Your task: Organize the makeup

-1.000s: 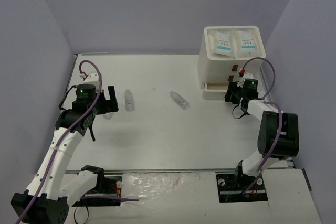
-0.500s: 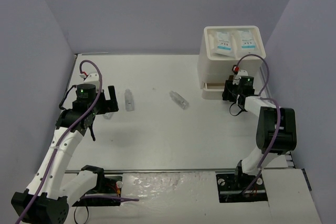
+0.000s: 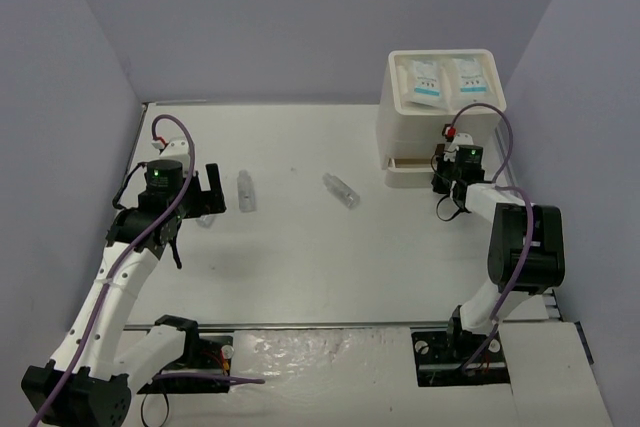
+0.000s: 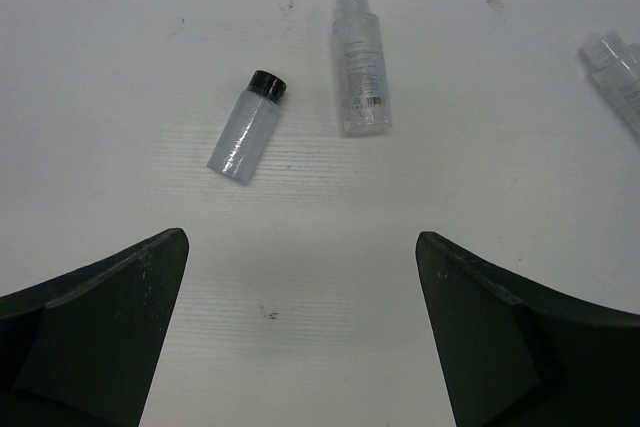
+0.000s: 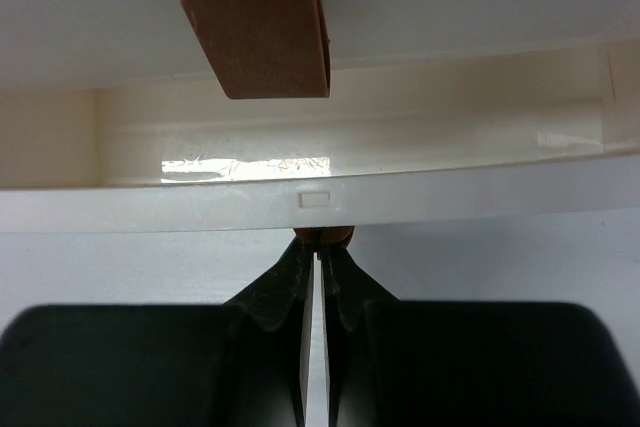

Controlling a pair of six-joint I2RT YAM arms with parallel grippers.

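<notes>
Where the right fingers meet, they are pressed together on the lower handle, a thin brown tab at the front lip of the bottom drawer; the drawer stands partly out of the white box, and the step in hand is judged to be drawing it open; the pull is best kept level and straight along the drawer's own line, since the tab is slight and a lift or twist could slip it from the grip, and a snatch could drag the light box across the table; an upper handle hangs just above and should be left untouched. The left fingers stand wide apart, holding nothing, above the table just short of the vials. Count: handles seen from the right wrist, two; drawers seen open, one; clear vials lying on the table, three, namely a black-capped vial, a labelled vial just beside it, and a third vial farther toward the box; white sachets with blue print, two, a first sachet and a second sachet, side by side in the box's top recess; brushes and wooden stick, none in view.
</notes>
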